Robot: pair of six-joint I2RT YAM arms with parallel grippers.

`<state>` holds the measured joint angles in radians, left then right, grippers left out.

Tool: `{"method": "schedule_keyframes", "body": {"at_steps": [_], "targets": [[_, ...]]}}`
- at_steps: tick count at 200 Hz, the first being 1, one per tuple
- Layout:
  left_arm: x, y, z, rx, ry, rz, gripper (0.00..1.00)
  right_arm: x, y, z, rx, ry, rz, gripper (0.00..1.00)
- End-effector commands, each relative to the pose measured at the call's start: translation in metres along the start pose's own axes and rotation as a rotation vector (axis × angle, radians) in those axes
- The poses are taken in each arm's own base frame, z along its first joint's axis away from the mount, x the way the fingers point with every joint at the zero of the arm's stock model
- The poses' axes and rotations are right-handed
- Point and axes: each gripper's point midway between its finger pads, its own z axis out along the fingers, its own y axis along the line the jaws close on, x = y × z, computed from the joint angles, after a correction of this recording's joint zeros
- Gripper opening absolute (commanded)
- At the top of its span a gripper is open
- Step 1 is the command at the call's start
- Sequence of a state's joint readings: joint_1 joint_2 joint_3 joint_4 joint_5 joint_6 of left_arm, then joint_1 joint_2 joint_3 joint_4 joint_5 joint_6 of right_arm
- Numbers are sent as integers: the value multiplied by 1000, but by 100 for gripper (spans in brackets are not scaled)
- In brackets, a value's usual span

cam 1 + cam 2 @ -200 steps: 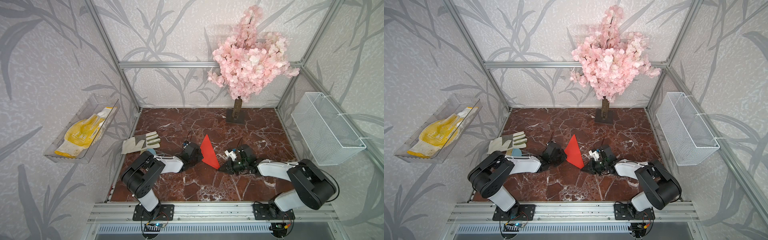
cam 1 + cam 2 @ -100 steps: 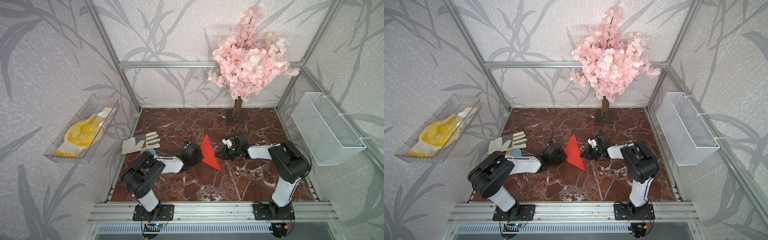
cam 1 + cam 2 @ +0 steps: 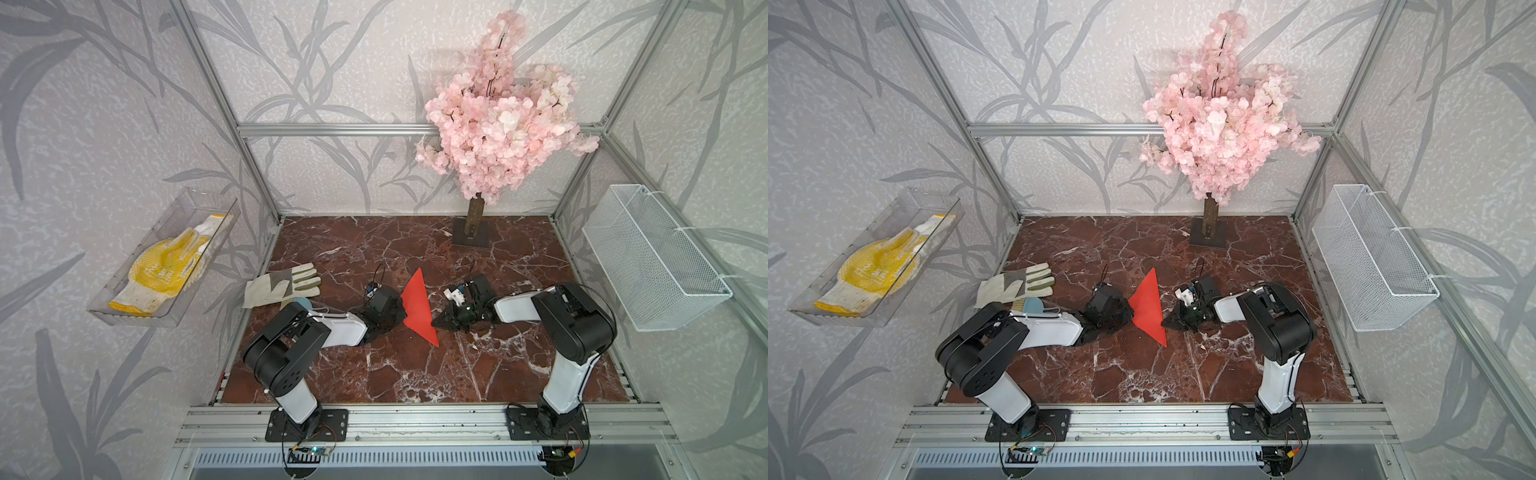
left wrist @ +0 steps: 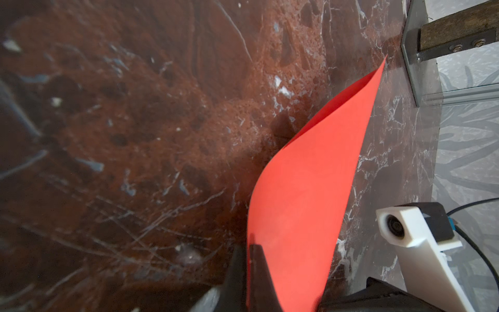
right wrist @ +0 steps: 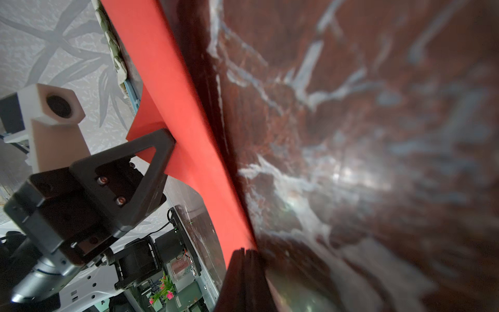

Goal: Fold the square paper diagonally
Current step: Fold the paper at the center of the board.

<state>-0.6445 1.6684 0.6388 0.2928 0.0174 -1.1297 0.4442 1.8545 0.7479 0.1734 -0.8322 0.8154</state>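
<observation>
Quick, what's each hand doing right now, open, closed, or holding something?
Left hand: closed on the square paper.
Right hand: closed, tip against the paper's folded edge; whether it pinches it cannot be told.

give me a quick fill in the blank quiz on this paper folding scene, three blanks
1. The bright red-orange paper sheet on the dark red marble table has the outline of a ____.
2. The knitted glove in the clear plastic wall tray is mostly ____.
3. The artificial tree at the back carries ____ blossoms.
Missing words: triangle; yellow; pink.
</observation>
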Motion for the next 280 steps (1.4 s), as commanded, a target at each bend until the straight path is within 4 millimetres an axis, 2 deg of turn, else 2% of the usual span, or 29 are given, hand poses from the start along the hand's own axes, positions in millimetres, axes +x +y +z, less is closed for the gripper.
{"method": "schedule_keyframes", "body": {"at_steps": [1, 61, 107, 135, 139, 156, 185, 226, 251, 256, 280], "targets": [[24, 64, 3, -217, 66, 9, 0, 27, -22, 3, 76, 57, 51, 0], [24, 65, 2, -219, 61, 8, 0, 46, -34, -1, 97, 68, 76, 0], [24, 65, 2, -220, 62, 10, 0, 63, -29, 4, 96, 117, 48, 0], [24, 65, 1, -221, 61, 11, 0, 49, -26, -12, 104, 31, 30, 0], [24, 65, 1, -221, 62, 13, 0, 44, -16, -19, 88, 4, 7, 0], [24, 65, 1, -221, 65, 19, 0, 37, -1, -34, 90, -25, -54, 0], [25, 63, 2, -222, 71, 26, 0, 29, 18, -44, 96, -46, -108, 0], [25, 63, 3, -220, 73, 23, 0, 13, 22, -31, 77, -38, -99, 0], [25, 63, 3, -222, 72, 25, 0, 10, 20, -23, 81, -21, -93, 0], [24, 63, 3, -222, 71, 24, 0, 11, 12, -18, 94, -2, -74, 0], [25, 64, 4, -224, 74, 23, 0, 18, 0, -10, 117, 32, -55, 0]]}}
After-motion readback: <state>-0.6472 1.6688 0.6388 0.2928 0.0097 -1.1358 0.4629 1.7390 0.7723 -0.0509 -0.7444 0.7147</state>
